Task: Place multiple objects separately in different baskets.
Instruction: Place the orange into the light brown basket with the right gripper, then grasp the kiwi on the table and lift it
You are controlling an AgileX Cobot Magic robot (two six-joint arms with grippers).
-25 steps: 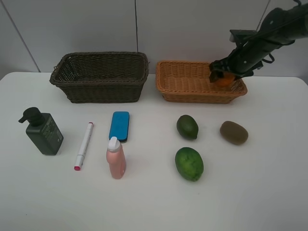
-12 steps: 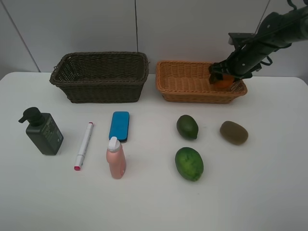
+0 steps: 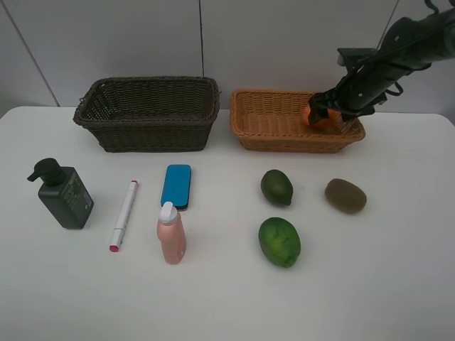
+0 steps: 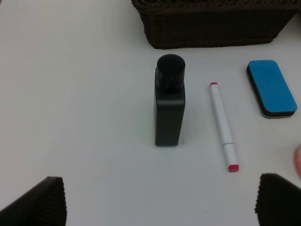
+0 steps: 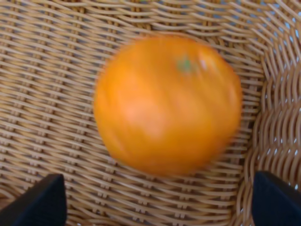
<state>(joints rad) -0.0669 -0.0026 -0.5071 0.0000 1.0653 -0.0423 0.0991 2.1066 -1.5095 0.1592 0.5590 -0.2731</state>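
Observation:
The orange point(image 3: 315, 116) point(image 5: 167, 103) lies loose in the right end of the tan basket point(image 3: 284, 144), blurred in the right wrist view. My right gripper point(image 3: 331, 112) point(image 5: 155, 207) hovers just over it, open, fingers wide of the fruit. On the table stand the pump bottle point(image 3: 64, 195) point(image 4: 169, 108) and pink bottle point(image 3: 171, 234), and there lie the marker point(image 3: 124, 213) point(image 4: 222, 125), eraser point(image 3: 176, 186) point(image 4: 271, 88), two green fruits point(image 3: 276, 187) point(image 3: 279, 241) and kiwi point(image 3: 345, 195). My left gripper point(image 4: 157, 202) is open above the table near the pump bottle.
The dark brown basket point(image 3: 146, 82) point(image 4: 211, 33) stands at the back left, with nothing showing inside it. A wall rises right behind both baskets. Bare white table point(image 3: 227, 305) stretches along the front edge.
My right gripper has opened and let go of the orange, which has rolled slightly left inside the tan basket. The other objects have not moved.

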